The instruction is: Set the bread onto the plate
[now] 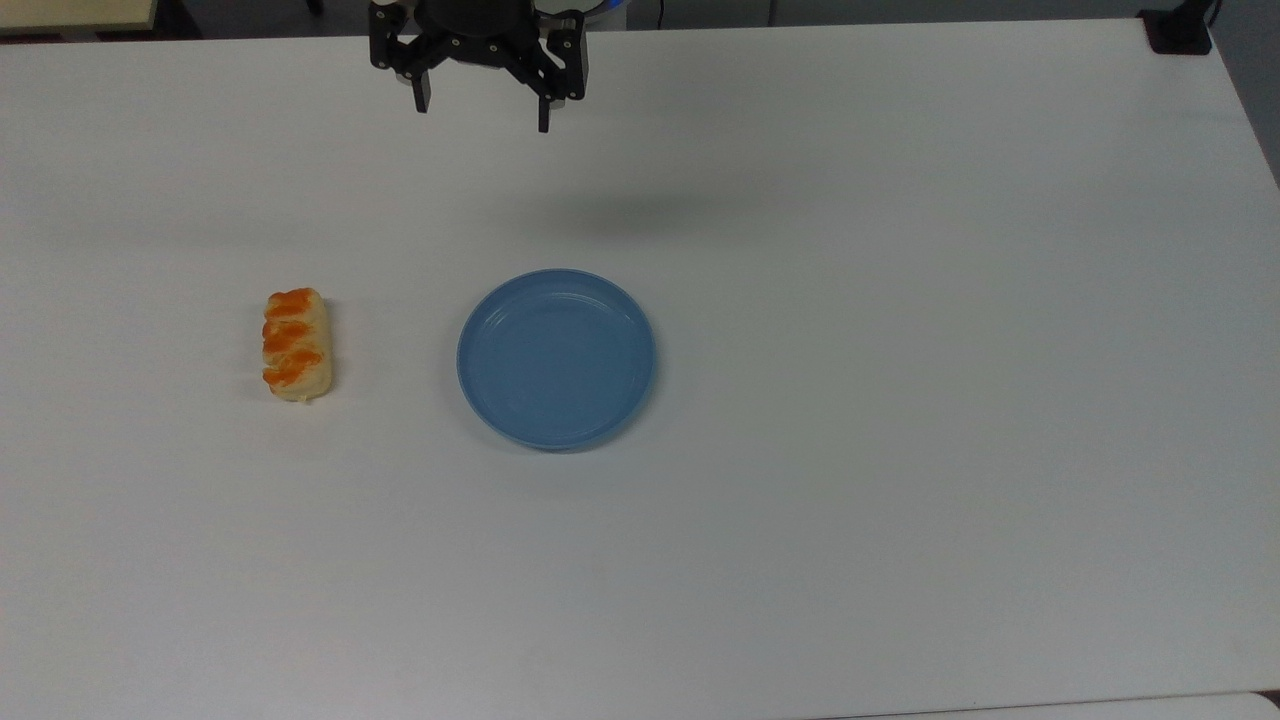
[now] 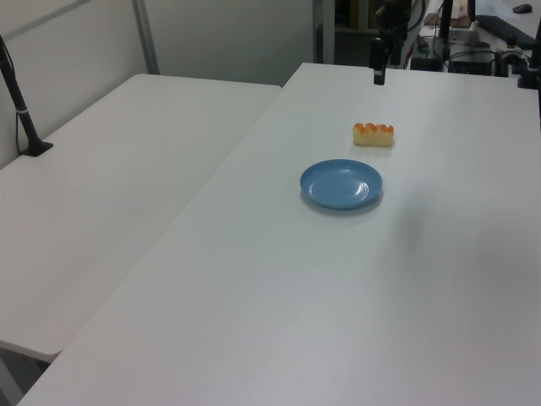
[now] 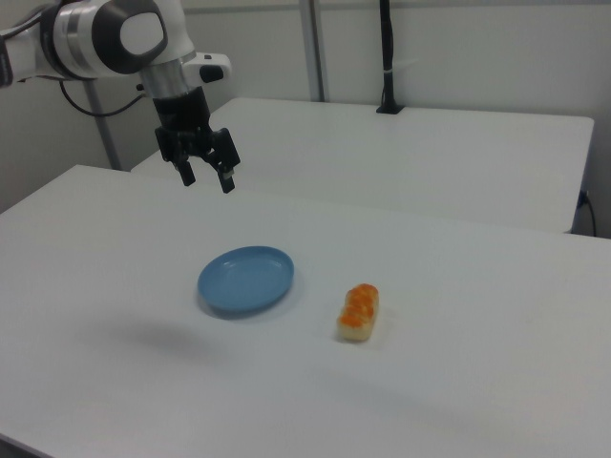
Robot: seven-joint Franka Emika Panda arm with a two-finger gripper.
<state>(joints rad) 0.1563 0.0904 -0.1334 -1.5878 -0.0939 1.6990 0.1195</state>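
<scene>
Bread point(image 1: 296, 345) lies on table, well apart from raised, wide-spread, empty hand point(image 1: 483, 113).

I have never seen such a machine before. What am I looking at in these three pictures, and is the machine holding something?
These are three pictures of one moment, from three cameras around a white table. The machine is a robot arm. At its end sits a black hand with two fingers, which works like tongs.

The top view looks down on the table, and the hand hangs at the picture's upper edge. The left view and the right view look across the table from opposite sides.

Two things lie on the table: a small bread with orange-brown glaze and a round blue plate. They lie apart, not touching. The plate has nothing on it.

The hand is open in the air, above the table, and holds nothing.
</scene>
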